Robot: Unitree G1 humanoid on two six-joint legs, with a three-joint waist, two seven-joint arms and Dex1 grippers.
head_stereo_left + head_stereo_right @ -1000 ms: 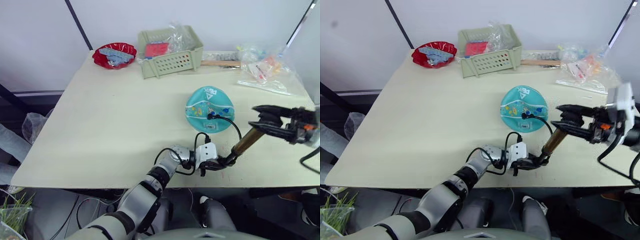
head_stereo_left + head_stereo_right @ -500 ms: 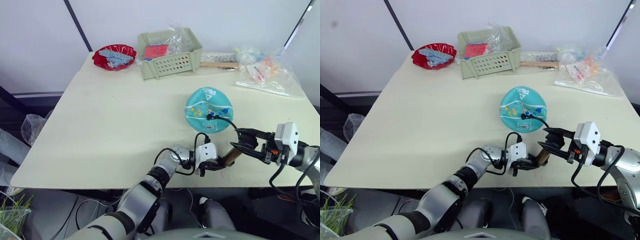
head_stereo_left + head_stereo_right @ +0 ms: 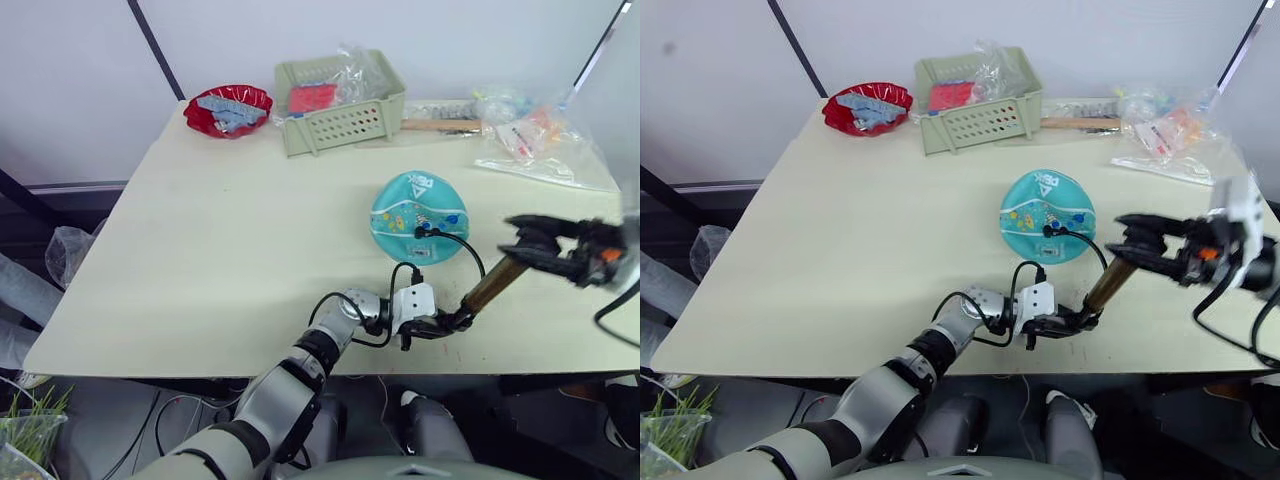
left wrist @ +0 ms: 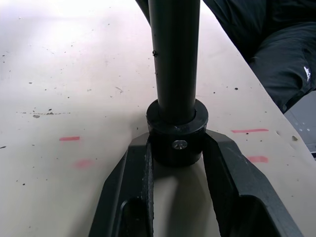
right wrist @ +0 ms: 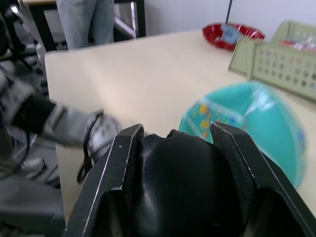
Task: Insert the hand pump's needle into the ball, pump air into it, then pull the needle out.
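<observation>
The teal ball (image 3: 420, 218) lies dome-up on the table (image 3: 220, 250), right of centre. The needle's black fitting (image 3: 422, 232) sits in its near side, and the thin black hose (image 3: 468, 252) curves from it toward the hand pump (image 3: 493, 285). This bronze cylinder slants up from the front edge. My left gripper (image 3: 440, 325) is shut on the pump's lower black cap (image 4: 177, 133). My right gripper (image 3: 530, 240) is shut on the black handle (image 5: 182, 182) at the raised end, just right of the ball (image 5: 256, 118).
A red bowl (image 3: 229, 108) and a green basket (image 3: 340, 105) stand at the back. A wooden stick (image 3: 440, 126) and plastic bags (image 3: 530, 140) lie at the back right. A person's legs (image 5: 84, 19) stand beyond the table's left side.
Half a second ago my right gripper had pushed the handle down close to the left gripper. It has since drawn back up and right, and the bronze length shows again.
</observation>
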